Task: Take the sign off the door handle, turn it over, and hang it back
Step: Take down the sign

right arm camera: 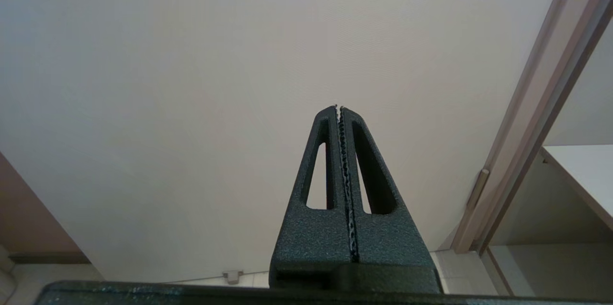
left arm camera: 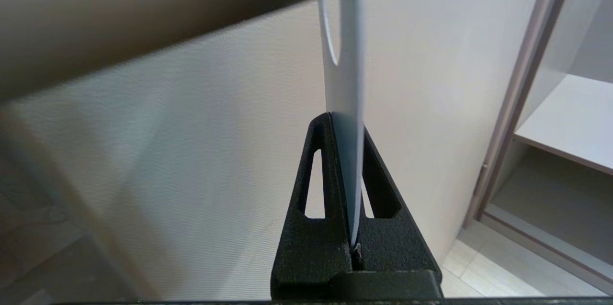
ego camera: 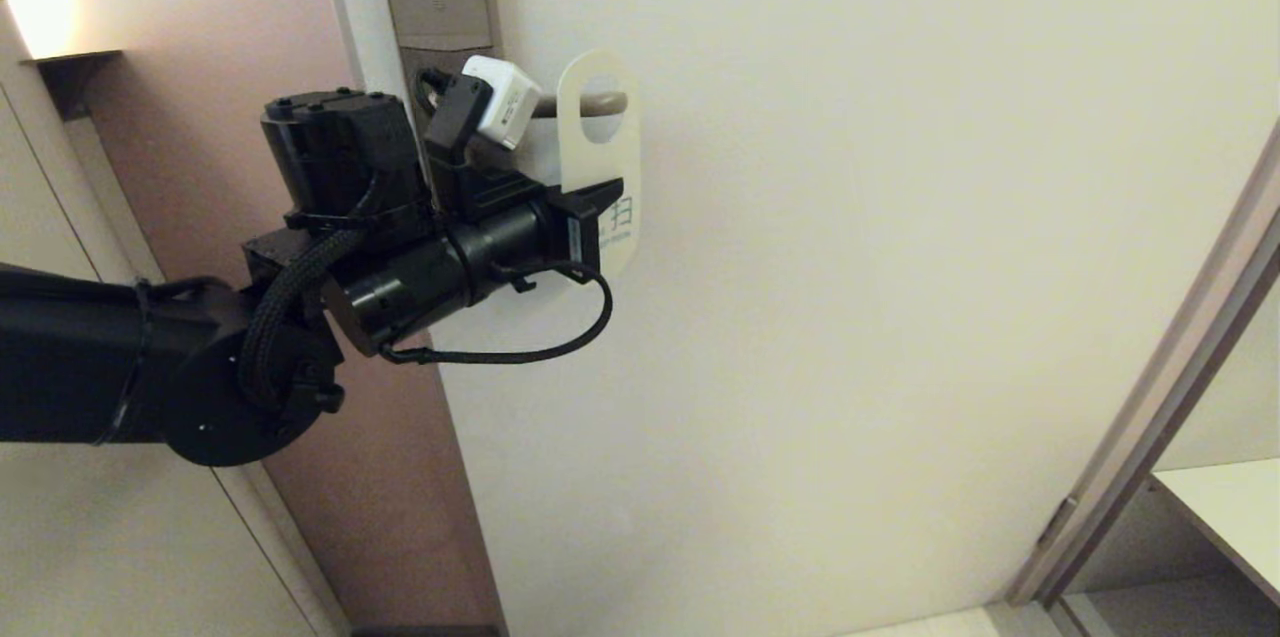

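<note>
your right gripper (right arm camera: 339,108) has its two black fingers (right arm camera: 321,190) pressed together, serrated edges meeting, nothing between them. it points at a plain pale door (right arm camera: 191,80). beside the door you see a brown-grey frame (right arm camera: 536,104), a hinge (right arm camera: 478,187) on it, and a white shelf (right arm camera: 582,171) beyond.

Pale cream door (ego camera: 860,317) filling most of the head view. Brown-pink wall (ego camera: 230,27) beside its hinge-less edge, with a warm lamp glow (ego camera: 35,2) over a dark ledge (ego camera: 75,67). Grey-brown frame (ego camera: 1160,397) slanting down the other side. White shelf (ego camera: 1225,507) beyond it, perhaps inside a wardrobe. Light floor tiles (left arm camera: 483,271) below.
</note>
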You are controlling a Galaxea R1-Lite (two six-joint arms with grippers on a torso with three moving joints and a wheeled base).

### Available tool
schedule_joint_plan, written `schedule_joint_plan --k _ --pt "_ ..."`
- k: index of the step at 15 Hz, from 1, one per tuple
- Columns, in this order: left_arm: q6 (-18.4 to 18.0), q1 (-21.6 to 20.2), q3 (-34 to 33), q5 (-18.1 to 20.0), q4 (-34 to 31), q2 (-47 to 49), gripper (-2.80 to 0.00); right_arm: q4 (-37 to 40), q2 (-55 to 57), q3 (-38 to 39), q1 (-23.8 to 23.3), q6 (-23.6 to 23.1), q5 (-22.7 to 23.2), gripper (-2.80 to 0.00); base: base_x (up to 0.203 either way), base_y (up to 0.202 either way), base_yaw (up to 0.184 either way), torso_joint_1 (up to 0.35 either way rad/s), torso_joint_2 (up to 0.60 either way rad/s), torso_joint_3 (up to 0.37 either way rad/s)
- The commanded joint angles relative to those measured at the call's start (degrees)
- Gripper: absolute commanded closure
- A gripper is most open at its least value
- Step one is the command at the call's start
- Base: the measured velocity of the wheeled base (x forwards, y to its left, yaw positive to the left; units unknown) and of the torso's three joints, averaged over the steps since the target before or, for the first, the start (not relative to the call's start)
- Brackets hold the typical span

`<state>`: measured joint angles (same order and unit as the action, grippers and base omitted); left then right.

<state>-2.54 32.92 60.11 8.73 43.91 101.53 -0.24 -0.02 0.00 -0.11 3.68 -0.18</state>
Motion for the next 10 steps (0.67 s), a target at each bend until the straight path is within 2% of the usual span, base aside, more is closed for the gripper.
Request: schedule_joint_plan --k 1,10 --pt "-0.01 0.34 0.01 0.06 0.30 0.33 0.00 -0.02 0.02 0.00 0.02 0.01 0.00 0.00 0.000 0.000 0.000 0.000 0.00 0.000" --pt "-0.03 2.28 -0.07 0.06 0.30 0.08 0.00 -0.02 0.02 0.00 0.00 0.01 0.00 0.00 0.000 0.000 0.000 0.000 0.00 0.000"
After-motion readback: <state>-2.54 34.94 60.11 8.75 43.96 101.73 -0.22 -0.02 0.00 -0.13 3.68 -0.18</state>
